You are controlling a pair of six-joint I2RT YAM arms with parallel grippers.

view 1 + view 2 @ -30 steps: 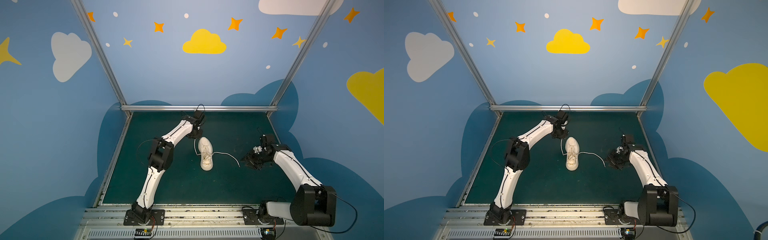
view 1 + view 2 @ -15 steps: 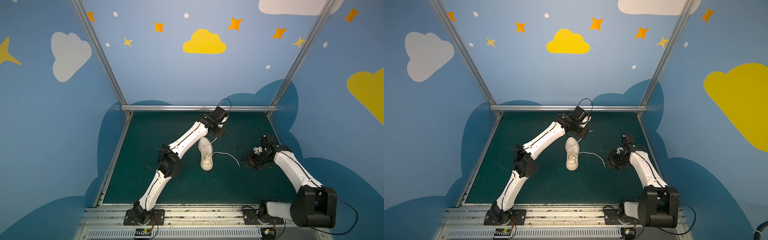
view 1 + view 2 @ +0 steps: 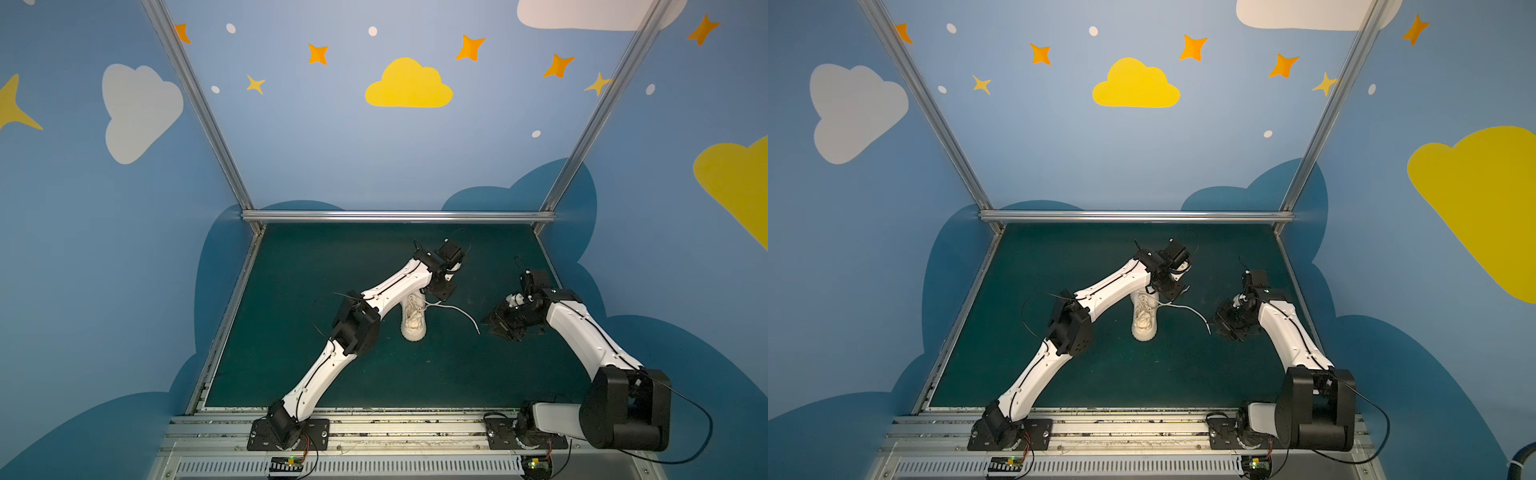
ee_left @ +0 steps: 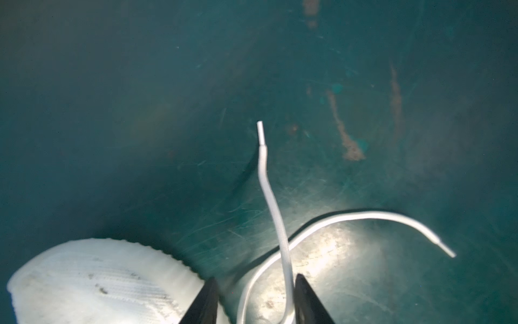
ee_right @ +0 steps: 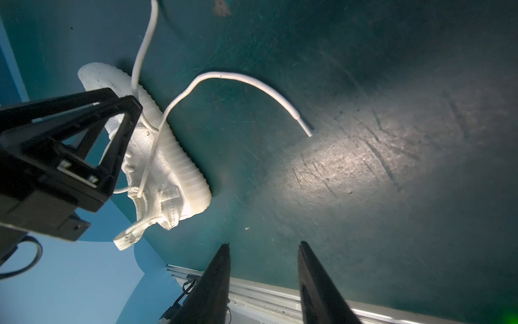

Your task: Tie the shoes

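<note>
Left end effector point(image 4: 255, 277) straddles lace point(image 4: 276, 216), hidden overhead.

Off-white shoe point(image 3: 413, 326), cream laces point(image 5: 224, 73), scuffed dark green mat point(image 3: 415, 374), blue cloud-patterned walls point(image 3: 332, 158)

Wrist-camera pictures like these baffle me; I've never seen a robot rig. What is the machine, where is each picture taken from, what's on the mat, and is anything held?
Two white robot arms are bolted to a rail, each ending in a two-fingered gripper. Two pictures look down from overhead; two come from cameras on the wrists. On the green mat lies one off-white sneaker, laces untied. The left gripper is open, one lace passing between its jaws, apparently unpinched. The right gripper is open and empty, off to the side.
</note>
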